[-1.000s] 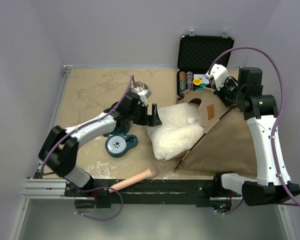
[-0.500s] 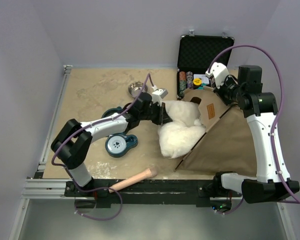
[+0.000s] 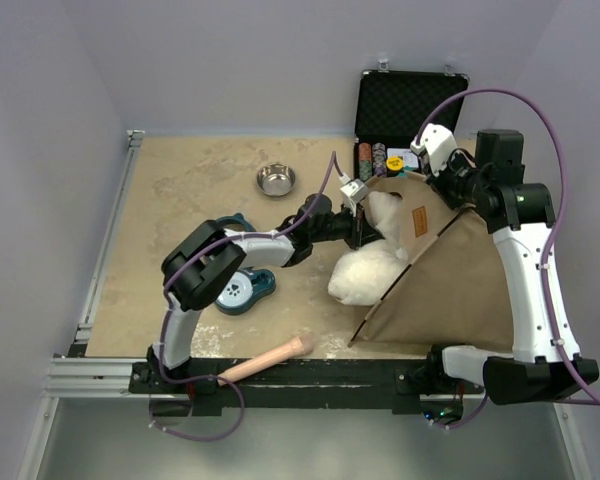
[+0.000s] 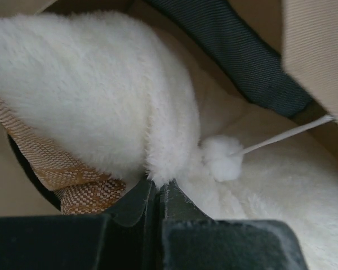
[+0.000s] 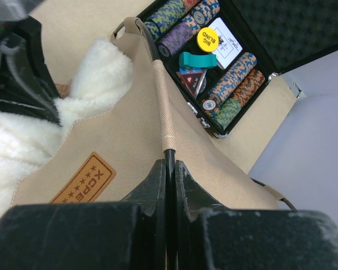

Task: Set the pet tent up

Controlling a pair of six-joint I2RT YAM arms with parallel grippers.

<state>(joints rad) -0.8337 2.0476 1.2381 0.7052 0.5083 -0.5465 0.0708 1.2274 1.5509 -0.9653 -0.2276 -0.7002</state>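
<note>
Now pinching the furry edge of the white pillow [image 3: 365, 272] with the left gripper [image 4: 158, 194], fingers pressed together on the pile. Clamping the right gripper [image 5: 169, 169] tight on the dark pole [image 5: 168, 156] at the peak of the pet tent [image 3: 450, 285], apparently propping it upright. Finding the tent on the right half of the table [image 3: 180, 200], mouth facing left, poker-chip case [image 3: 405, 110] just beyond its far side. Facing that mouth directly to the right of the left gripper, pillow lying partway inside; likely needing a rightward push from the left arm, being the nearer one.
</note>
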